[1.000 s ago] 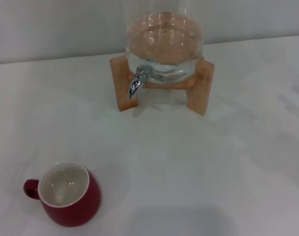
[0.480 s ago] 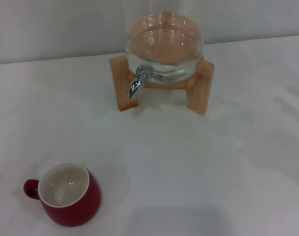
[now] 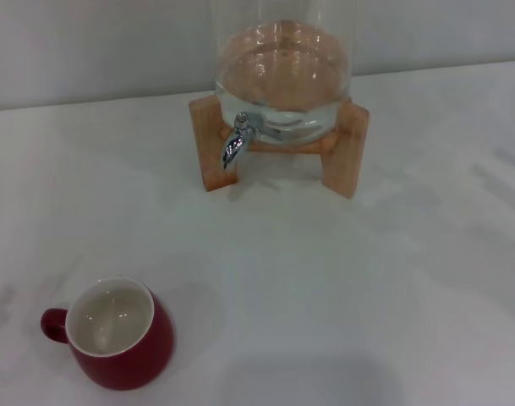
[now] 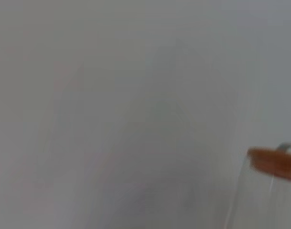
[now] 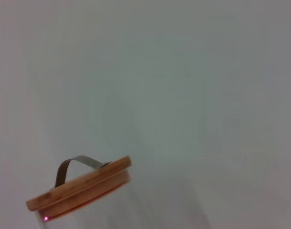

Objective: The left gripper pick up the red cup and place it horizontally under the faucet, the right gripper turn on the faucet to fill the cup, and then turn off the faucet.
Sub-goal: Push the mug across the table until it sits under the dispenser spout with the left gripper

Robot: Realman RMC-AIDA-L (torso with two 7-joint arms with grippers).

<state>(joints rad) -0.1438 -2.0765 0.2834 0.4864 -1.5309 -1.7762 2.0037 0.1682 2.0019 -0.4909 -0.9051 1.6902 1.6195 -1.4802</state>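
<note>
The red cup [image 3: 117,334] stands upright on the white table at the near left in the head view, its white inside showing and its small handle pointing left. The chrome faucet [image 3: 235,140] juts from the front of a clear glass dispenser [image 3: 282,80] at the back centre, spout curving down over bare table. Neither the left gripper nor the right gripper appears in any view. Both wrist views face a pale wall and catch only the dispenser's wooden lid [image 5: 80,187] [image 4: 274,163].
The dispenser rests on a light wooden stand [image 3: 346,152] whose legs flank the faucet. The white table [image 3: 325,279] stretches between cup and stand. A grey wall rises behind the table.
A faint shadow has crept onto the table at the far left beside the cup. The cup, faucet and dispenser have not moved.
</note>
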